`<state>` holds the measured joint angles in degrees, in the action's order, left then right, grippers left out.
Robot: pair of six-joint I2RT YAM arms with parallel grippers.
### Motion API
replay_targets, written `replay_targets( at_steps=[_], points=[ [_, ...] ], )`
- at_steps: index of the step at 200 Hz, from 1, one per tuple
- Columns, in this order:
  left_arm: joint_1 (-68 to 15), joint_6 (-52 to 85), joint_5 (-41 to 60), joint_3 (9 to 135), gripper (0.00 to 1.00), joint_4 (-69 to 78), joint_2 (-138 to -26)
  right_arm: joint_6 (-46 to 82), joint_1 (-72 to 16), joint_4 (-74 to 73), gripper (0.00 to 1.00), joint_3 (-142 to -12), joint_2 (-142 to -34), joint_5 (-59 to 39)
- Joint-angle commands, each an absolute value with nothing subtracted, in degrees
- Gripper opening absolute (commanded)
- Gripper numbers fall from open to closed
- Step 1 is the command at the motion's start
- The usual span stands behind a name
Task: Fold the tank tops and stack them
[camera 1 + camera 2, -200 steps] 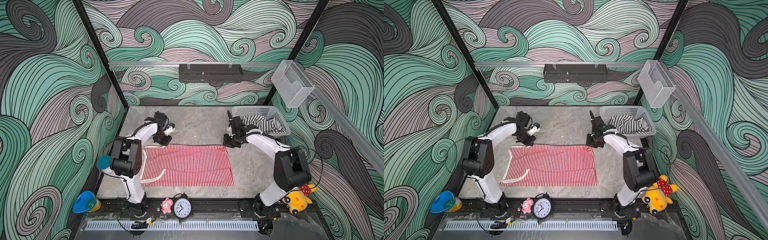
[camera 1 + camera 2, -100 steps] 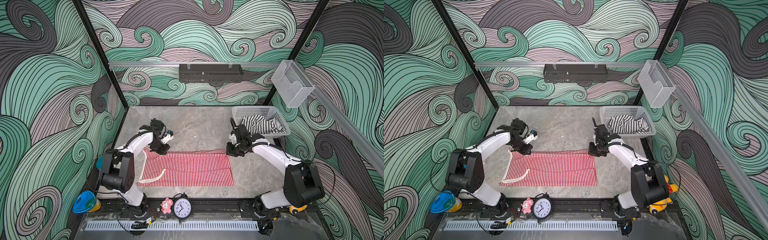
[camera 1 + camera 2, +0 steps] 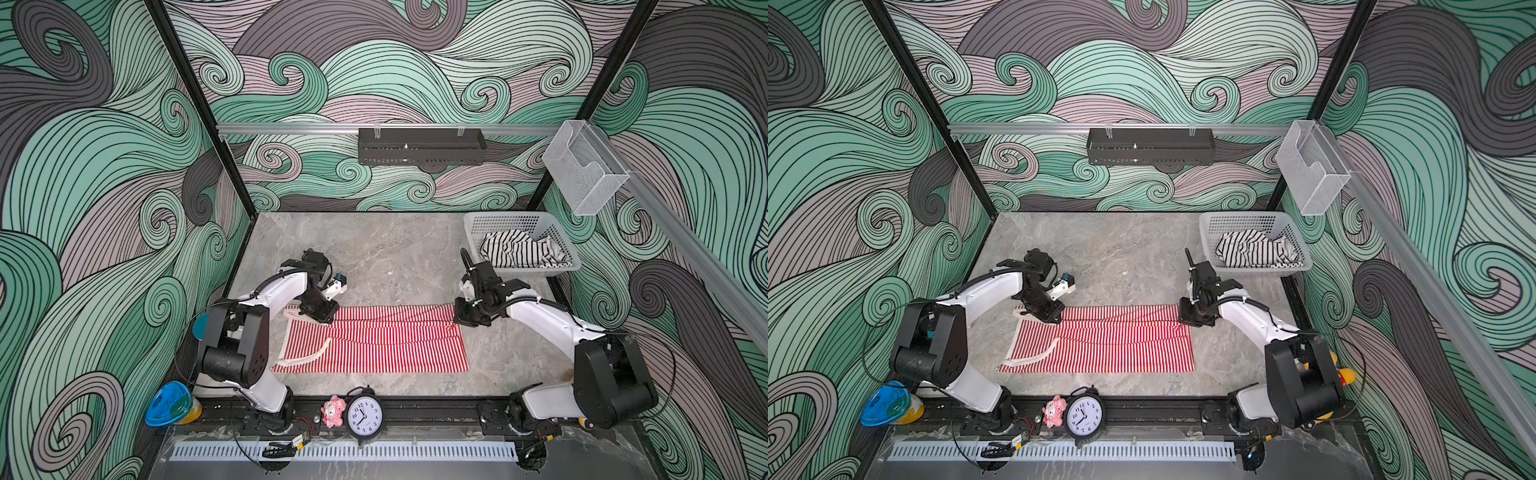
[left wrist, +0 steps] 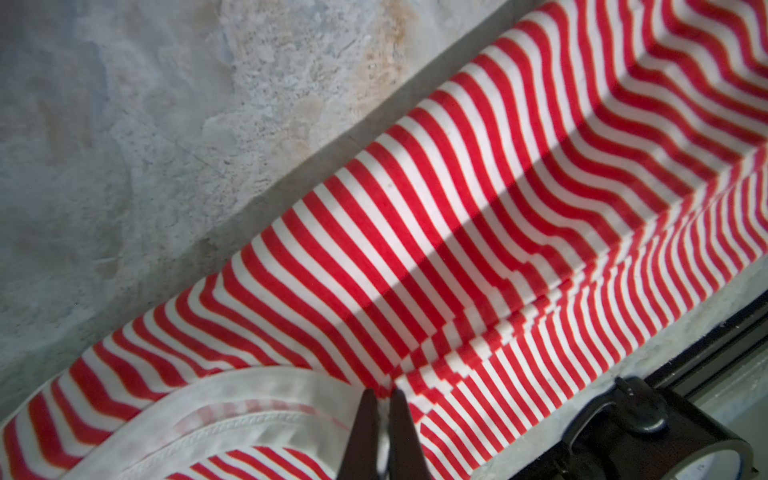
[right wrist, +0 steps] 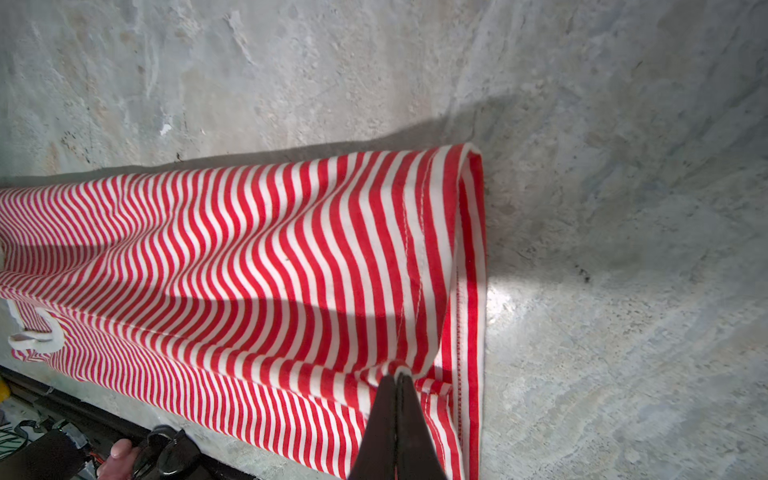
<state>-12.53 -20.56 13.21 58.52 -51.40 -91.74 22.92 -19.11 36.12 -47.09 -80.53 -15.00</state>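
**Grey stone-look table, two things on it**

Table (image 3: 386,249): grey veined slab, bare beyond both pincers and outward of the right one. A red-and-white tank top (image 3: 374,349) lies spread on it. It spans from the left gripper (image 3: 322,319) to the right gripper (image 3: 462,323) and runs out from both toward the arm bases. At each pincer its far edge is lifted off the slab and doubled over the flat layer. A white perforated basket (image 3: 498,222) stands on the table near the right gripper, beyond it, well apart from the left one.
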Motion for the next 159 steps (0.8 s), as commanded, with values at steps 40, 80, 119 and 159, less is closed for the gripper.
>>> replay_targets(
  at_steps=[40,80,119,159],
  points=[
    [-13.7,-21.1,13.7,56.1,0.07,-53.4,-92.4,23.7,-19.6,33.8,0.12,-45.4,-82.4,-14.3],
    [-14.4,-21.5,11.2,55.4,0.25,-54.8,-92.0,23.9,-19.6,35.6,0.34,-46.6,-80.5,-13.6],
    [-14.4,-23.2,10.4,57.1,0.34,-58.6,-87.8,26.2,-20.9,36.1,0.37,-47.9,-77.4,-13.4],
    [-14.6,-22.4,11.5,59.9,0.33,-57.7,-89.4,28.5,-24.5,34.3,0.28,-50.0,-79.6,-12.9]
  ],
)
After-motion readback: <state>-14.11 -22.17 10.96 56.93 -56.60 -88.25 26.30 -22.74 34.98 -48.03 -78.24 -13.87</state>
